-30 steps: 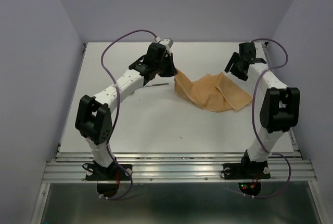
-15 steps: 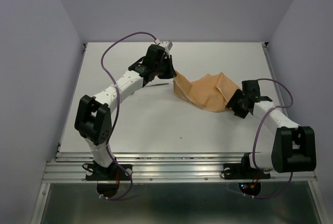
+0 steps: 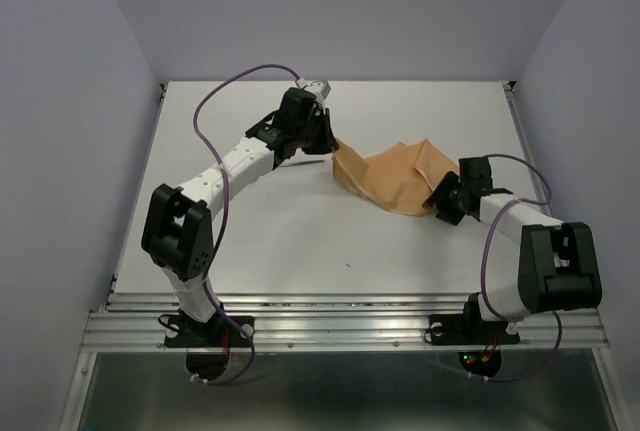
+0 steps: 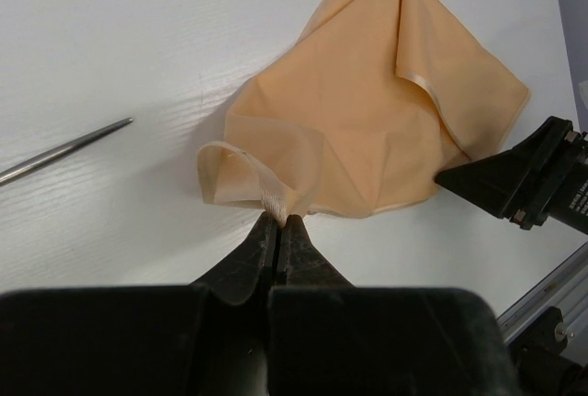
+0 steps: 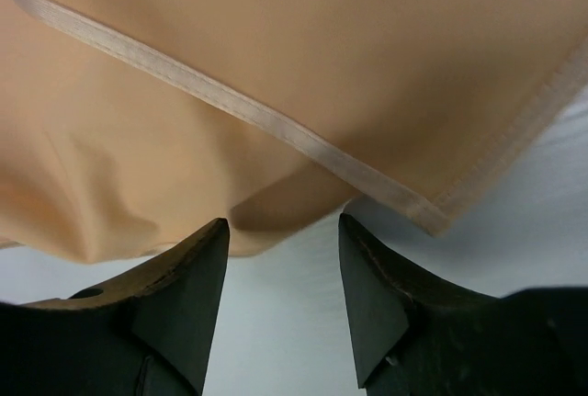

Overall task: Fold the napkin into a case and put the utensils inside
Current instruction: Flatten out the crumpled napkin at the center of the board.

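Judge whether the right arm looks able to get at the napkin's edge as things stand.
Probably yes. The right gripper stands open just short of the napkin, at its hemmed edge, with nothing between them. The left gripper pinches another corner, well clear of it.

Left white-and-black jointed arm (image 3: pixel 235 163): stretched far forward, elbow bent. Left black two-finger gripper (image 4: pixel 278 222): jaws pressed together (a fold of the peach-orange cloth napkin (image 4: pixel 367 120) pinched between them). Right white-and-black jointed arm (image 3: pixel 515 219): folded low, wrist turned inward. Right black two-finger gripper (image 5: pixel 283 231): jaws apart.
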